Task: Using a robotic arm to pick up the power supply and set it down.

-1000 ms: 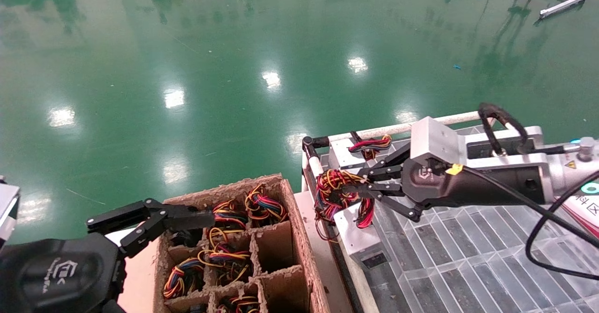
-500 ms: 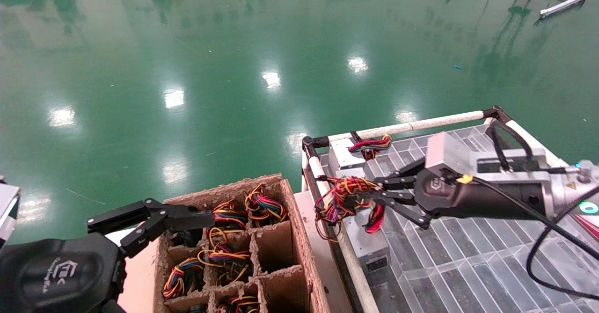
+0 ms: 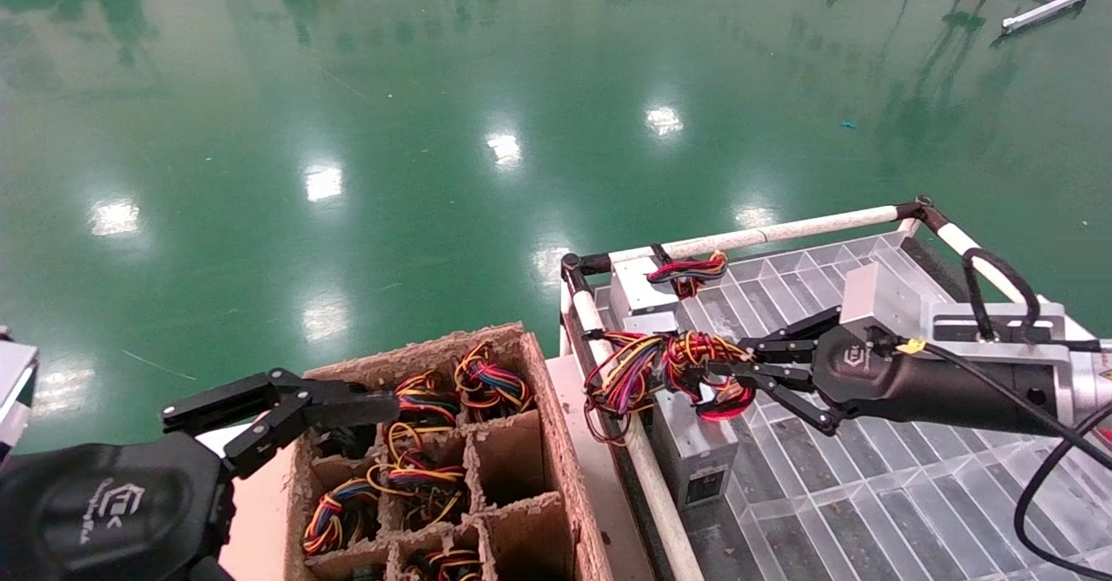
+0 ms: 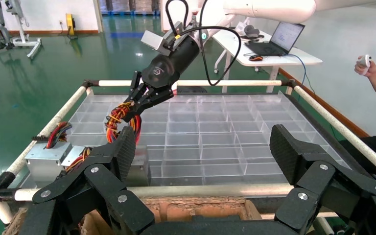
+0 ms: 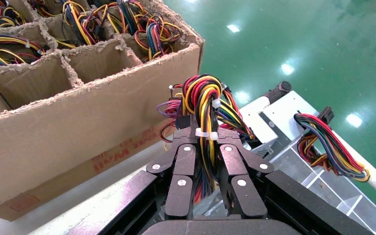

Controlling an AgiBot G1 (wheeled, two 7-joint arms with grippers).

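Placement is the step in hand, as I judge it. Going left to right in the head view, your left gripper (image 3: 287,412) sits parked over the cardboard divider box (image 3: 556,442), jaws spread wide on nothing. Next comes the power supply (image 3: 686,442), standing at the left edge of the clear compartment tray (image 3: 869,494), just inside the white rail (image 3: 647,477). Your right gripper (image 3: 738,373) has its jaws pinched on the wire bundle (image 3: 660,364), not on the metal box itself.

The next move probably calls for easing down until the box rests fully, then parting the jaws and drawing clear of the loops so nothing snags.

The right wrist view shows what the head view cannot: the fingers (image 5: 186,161) closed flat against the zip-tied wires (image 5: 203,105). The left wrist view shows a second unit (image 4: 44,159) in the tray's near-left corner and, alone of the views, a person's hand (image 4: 372,68) beyond the robot
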